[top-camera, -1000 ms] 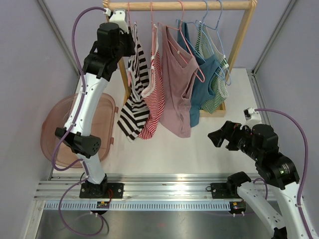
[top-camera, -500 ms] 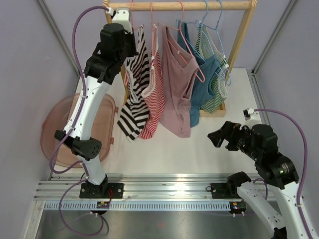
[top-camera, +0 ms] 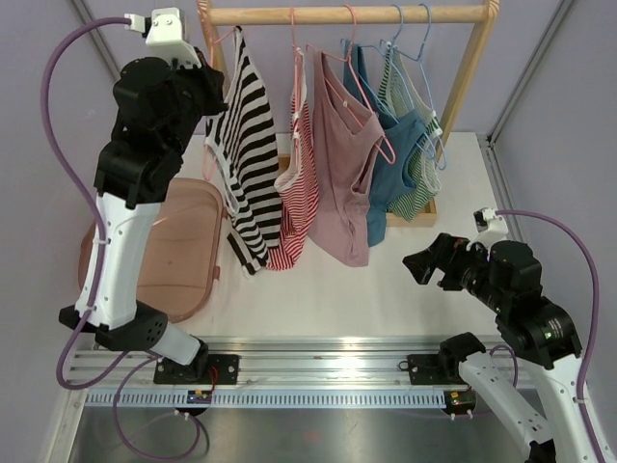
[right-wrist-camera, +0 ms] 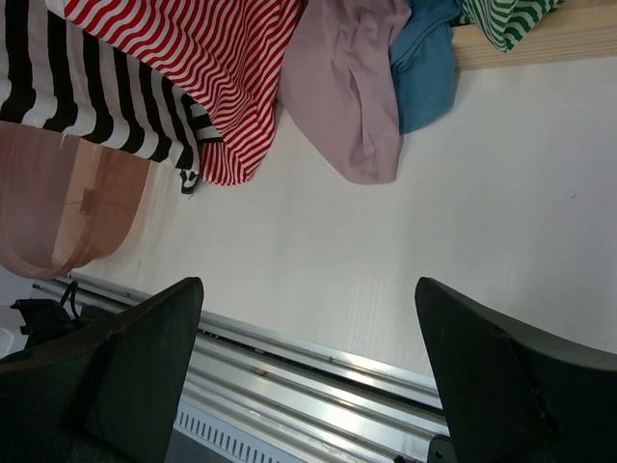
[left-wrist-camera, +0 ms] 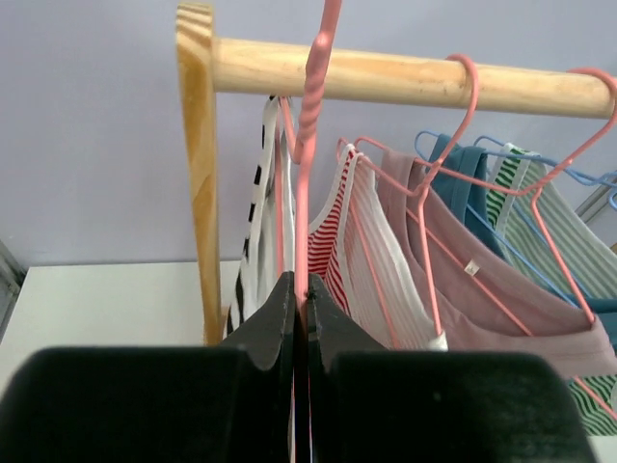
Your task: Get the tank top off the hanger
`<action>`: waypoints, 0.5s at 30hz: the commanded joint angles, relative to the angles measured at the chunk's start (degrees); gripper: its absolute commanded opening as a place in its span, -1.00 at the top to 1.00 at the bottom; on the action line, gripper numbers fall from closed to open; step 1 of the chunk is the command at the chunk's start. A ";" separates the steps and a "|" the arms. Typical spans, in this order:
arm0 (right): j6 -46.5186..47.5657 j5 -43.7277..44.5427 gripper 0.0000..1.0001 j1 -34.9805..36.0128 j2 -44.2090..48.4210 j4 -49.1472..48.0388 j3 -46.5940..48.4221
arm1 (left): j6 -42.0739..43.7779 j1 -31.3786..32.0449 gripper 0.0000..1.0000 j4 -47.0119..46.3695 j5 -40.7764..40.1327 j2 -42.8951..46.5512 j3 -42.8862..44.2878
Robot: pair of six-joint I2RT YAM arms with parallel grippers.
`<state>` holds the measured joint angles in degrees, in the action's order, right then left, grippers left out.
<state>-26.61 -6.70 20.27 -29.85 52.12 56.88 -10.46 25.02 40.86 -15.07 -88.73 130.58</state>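
Note:
The black-and-white striped tank top (top-camera: pixel 246 154) hangs on a pink hanger (left-wrist-camera: pixel 307 145) at the left end of the wooden rail (top-camera: pixel 347 13). My left gripper (top-camera: pixel 200 95) is shut on the hanger's neck, seen in the left wrist view (left-wrist-camera: pixel 300 285). The hook rises in front of the rail and leaves the frame at the top, so I cannot tell whether it still rests on the rail. The top's striped cloth (left-wrist-camera: pixel 258 231) hangs just beyond my fingers. My right gripper (top-camera: pixel 424 265) is open and empty, well above the table (right-wrist-camera: pixel 308 289).
A red-striped top (top-camera: pixel 299 193), a mauve top (top-camera: pixel 342 164), a blue top (top-camera: pixel 395 145) and a green-striped top (top-camera: pixel 419 164) hang on the rail. A pink tub (top-camera: pixel 183 251) lies on the table at the left. The rack's left post (left-wrist-camera: pixel 198 174) stands close to my left gripper.
My left arm has risen and swung left with the hanger. The striped top has lifted and spread away from the red-striped one. The right arm has not moved.

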 commanded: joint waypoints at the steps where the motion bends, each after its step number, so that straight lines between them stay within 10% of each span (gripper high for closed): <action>1: 0.95 -2.17 -0.99 0.38 -0.65 -3.77 1.83 | -1.67 0.12 1.00 -1.31 -0.22 7.23 -4.27; 15: -9.15 -29.94 -0.99 0.47 -4.07 -32.59 -9.67 | -9.05 0.12 1.00 10.10 21.29 45.55 -32.48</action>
<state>-31.68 -28.47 20.32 -32.32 29.78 49.60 -18.28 25.02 49.04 -3.11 -47.88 102.15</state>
